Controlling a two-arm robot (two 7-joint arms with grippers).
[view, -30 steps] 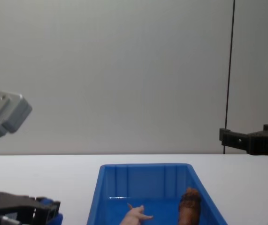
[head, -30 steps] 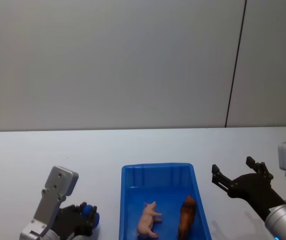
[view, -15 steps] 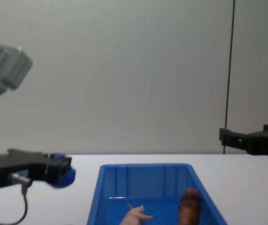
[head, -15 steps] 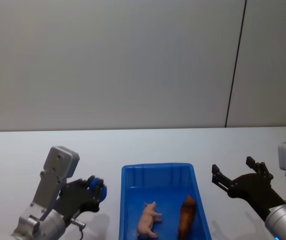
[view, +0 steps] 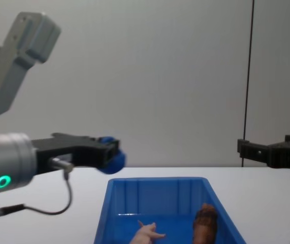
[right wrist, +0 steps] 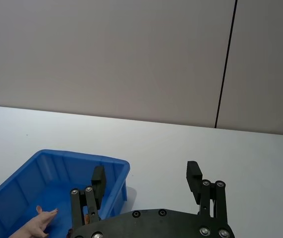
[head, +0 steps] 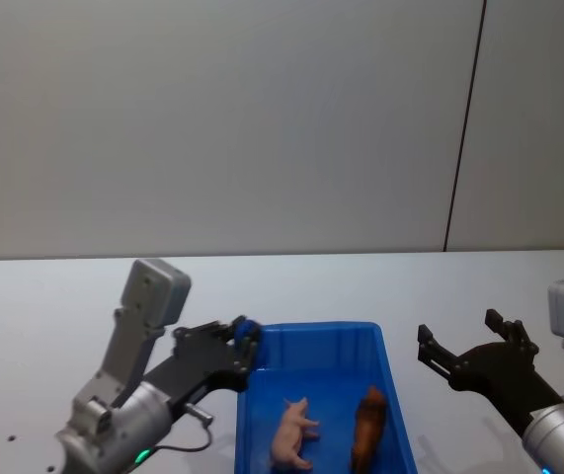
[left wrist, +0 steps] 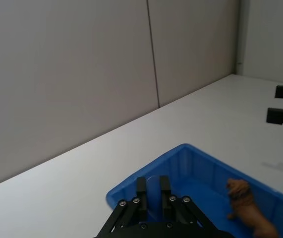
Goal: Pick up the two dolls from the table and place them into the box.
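Both toys already lie inside the rectangular bright blue plastic bin (head: 306, 327), which sits at 6 o'clock on the plain white tabletop (head: 44, 296). The pale pink pig figure (head: 293, 433) lies toward the bin's 9 o'clock wall. The shaggy reddish-brown lion figure (head: 368, 427) lies toward its 3 o'clock wall, just beside the pig but apart from it.

Your left gripper (head: 245, 341) hangs above the bin's 10 o'clock corner, its fingers pinching a small round blue object (view: 111, 158). Your right gripper (head: 461, 333) hovers at the bin's 3 o'clock, clear of the rim, its fingers spread and holding nothing.

Judging by the bin's contents, the placing looks done. If you mean to drop the blue object too, carry it toward 3 o'clock inside the rim and over bare bin floor, away from the pig, before you release it.
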